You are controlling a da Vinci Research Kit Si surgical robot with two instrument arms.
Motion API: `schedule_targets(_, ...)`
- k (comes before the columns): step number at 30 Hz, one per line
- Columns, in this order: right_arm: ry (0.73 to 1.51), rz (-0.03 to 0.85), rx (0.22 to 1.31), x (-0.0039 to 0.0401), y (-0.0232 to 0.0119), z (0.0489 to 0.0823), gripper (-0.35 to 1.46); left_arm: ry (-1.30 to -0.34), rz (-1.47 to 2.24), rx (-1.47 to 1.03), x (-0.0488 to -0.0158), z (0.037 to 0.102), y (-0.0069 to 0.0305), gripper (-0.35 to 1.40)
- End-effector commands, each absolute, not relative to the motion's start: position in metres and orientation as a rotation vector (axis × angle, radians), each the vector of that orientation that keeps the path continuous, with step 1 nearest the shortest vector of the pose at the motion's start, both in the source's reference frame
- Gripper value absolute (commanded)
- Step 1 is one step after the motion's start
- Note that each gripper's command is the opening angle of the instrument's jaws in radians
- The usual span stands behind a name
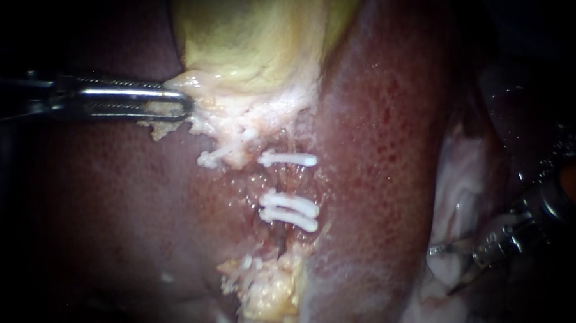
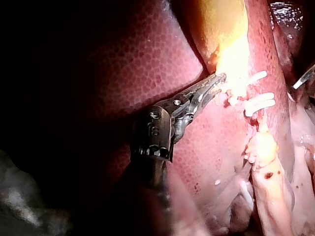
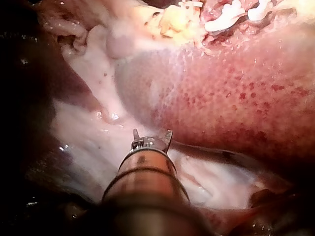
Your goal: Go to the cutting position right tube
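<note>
Nearest, at the right, the right instrument was seen over pale white membrane, its shaft entering from the right. Its two thin blades were held apart with nothing between them, as was also shown in the right wrist view. It was placed well apart from the clipped tubes, with a broad lobe of the liver lying between.

Near the middle, a lump of yellow fat was found at the near end of the dissected groove. Just beyond it, the right tube was seen running near to far, crossed by three white clips: two close together on the near side and one farther on, with a bare stretch between them. A fourth clip was seen to the left.

Farther and to the left, the left instrument was clamped on pale tissue at the edge of the gallbladder, which was farthest of all.
</note>
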State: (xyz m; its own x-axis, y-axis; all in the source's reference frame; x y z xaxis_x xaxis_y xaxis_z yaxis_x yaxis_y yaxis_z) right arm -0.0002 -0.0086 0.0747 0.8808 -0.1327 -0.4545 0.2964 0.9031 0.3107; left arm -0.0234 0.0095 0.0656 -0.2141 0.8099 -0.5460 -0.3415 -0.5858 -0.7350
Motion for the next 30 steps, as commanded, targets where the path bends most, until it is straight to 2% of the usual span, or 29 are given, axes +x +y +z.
schedule_targets(1,0.440,-0.229,0.384,-0.0002,-0.0086,0.0746,1.40,-0.607,1.887,-1.253,-0.0233,0.0654,0.0095,-0.35)
schedule_targets(5,0.440,-0.229,0.384,-0.0002,-0.0087,0.0746,1.40,-0.617,1.884,-1.252,-0.0216,0.0641,0.0105,-0.35)
schedule_targets(12,0.440,-0.229,0.385,-0.0001,-0.0087,0.0744,1.40,-0.580,1.850,-1.250,-0.0182,0.0603,0.0130,-0.35)
schedule_targets(24,0.441,-0.216,0.390,0.0006,-0.0085,0.0730,1.40,-0.568,1.852,-1.259,-0.0182,0.0598,0.0130,-0.35)
schedule_targets(27,0.472,-0.198,0.400,0.0014,-0.0082,0.0718,1.41,-0.569,1.852,-1.259,-0.0182,0.0598,0.0130,-0.35)
schedule_targets(30,0.544,-0.151,0.434,0.0027,-0.0077,0.0699,1.41,-0.569,1.852,-1.259,-0.0181,0.0598,0.0130,-0.35)
